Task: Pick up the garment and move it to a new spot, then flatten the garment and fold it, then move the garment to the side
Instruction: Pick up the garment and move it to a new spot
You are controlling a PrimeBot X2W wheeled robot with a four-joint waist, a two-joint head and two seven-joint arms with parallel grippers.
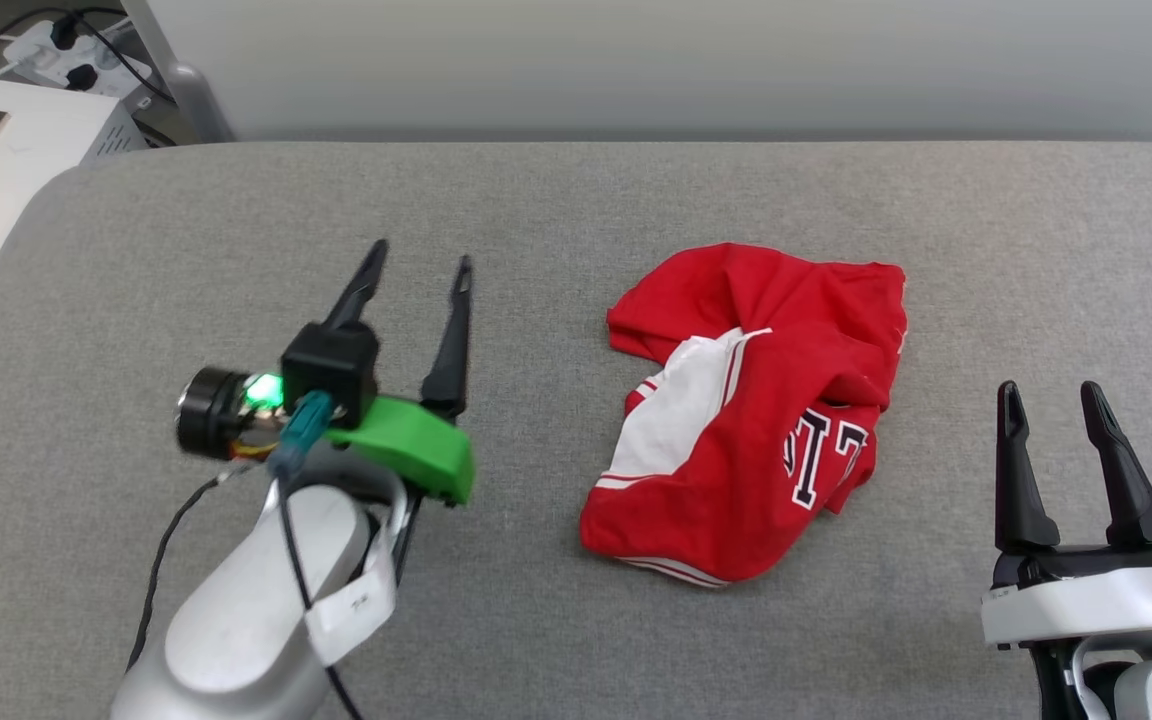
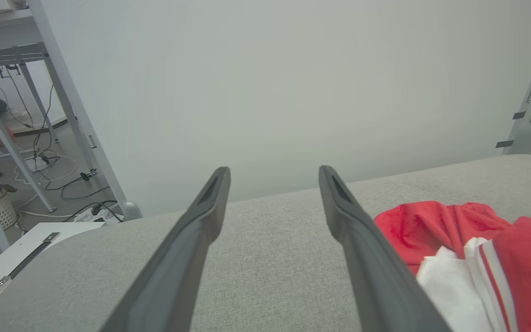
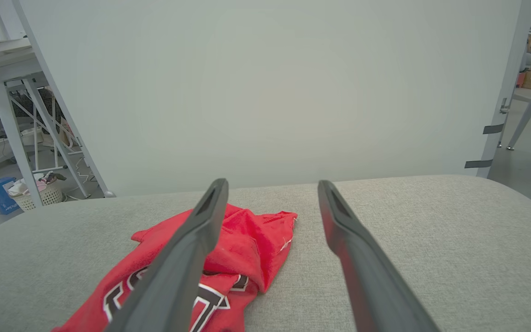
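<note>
The garment (image 1: 756, 410) lies crumpled on the grey table (image 1: 186, 230), at three o'clock from my left gripper (image 1: 421, 255) and nine o'clock from my right gripper (image 1: 1049, 390). Both jaws stand apart, empty. I judge flattening comes next: each must pinch an edge.

The garment (image 1: 751, 410) sits on the padded table (image 1: 576, 190), off to the right of the left gripper (image 1: 419, 255) and ahead-left of the right gripper (image 1: 1049, 390) (touching neither). Past the table edge, left of the left gripper, there's a box (image 1: 6, 170), maybe a cabinet top.
</note>
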